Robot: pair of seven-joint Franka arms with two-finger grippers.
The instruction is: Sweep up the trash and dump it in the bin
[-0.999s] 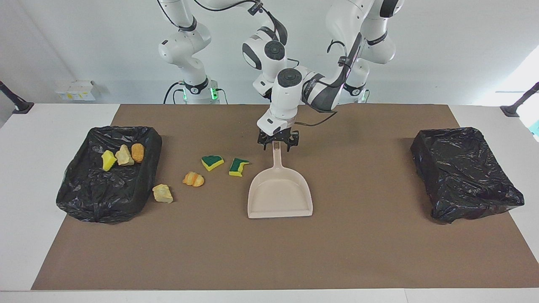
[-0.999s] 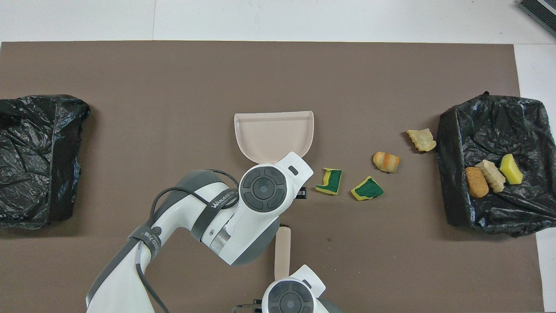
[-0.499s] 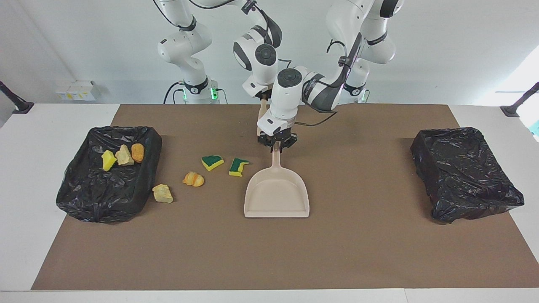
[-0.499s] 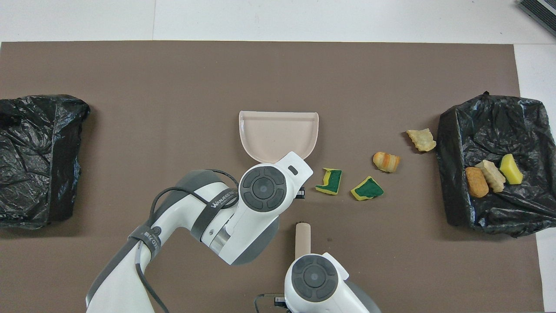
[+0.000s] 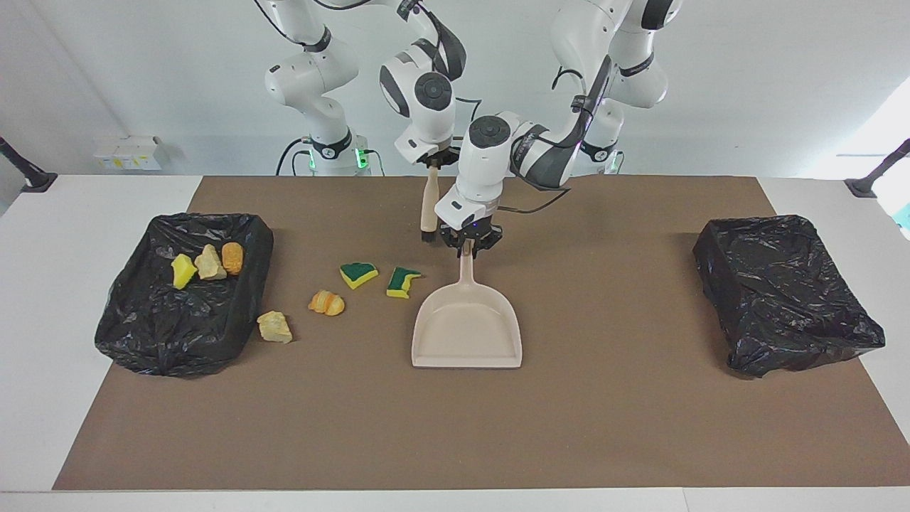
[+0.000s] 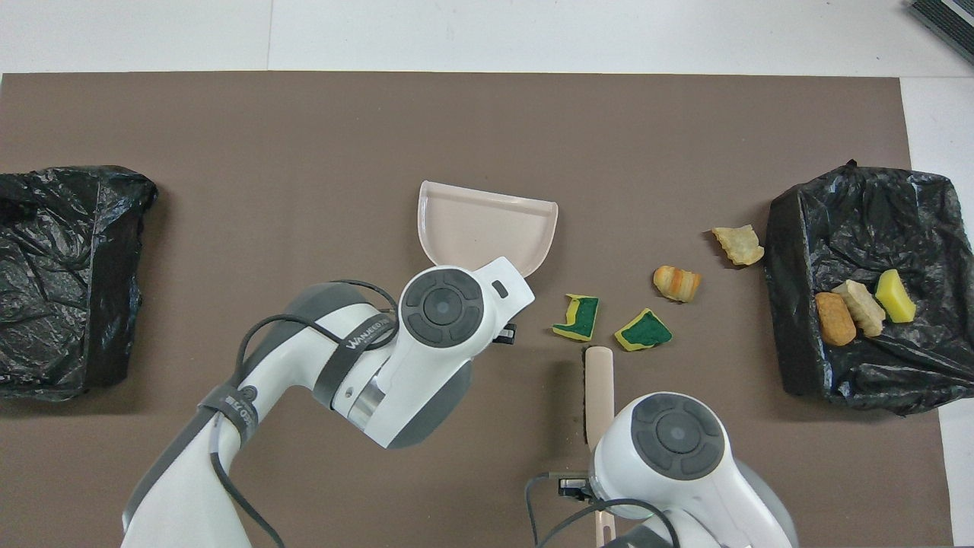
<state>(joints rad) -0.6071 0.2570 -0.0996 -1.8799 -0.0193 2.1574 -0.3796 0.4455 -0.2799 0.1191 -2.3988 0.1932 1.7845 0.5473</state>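
White table (image 5: 43, 299) covered by a large brown mat (image 5: 604, 427). At the frame's left edge in the facing view, a black-bagged bin (image 5: 142, 334) holding three scraps; at the right edge, a second black-bagged bin (image 5: 782, 299). Mid-frame, a beige plastic dustpan (image 5: 467, 331). Left of it, two green-and-yellow sponge pieces (image 5: 357, 274), an orange-brown lump (image 5: 326, 303), a pale yellow foam chunk (image 5: 274, 327).
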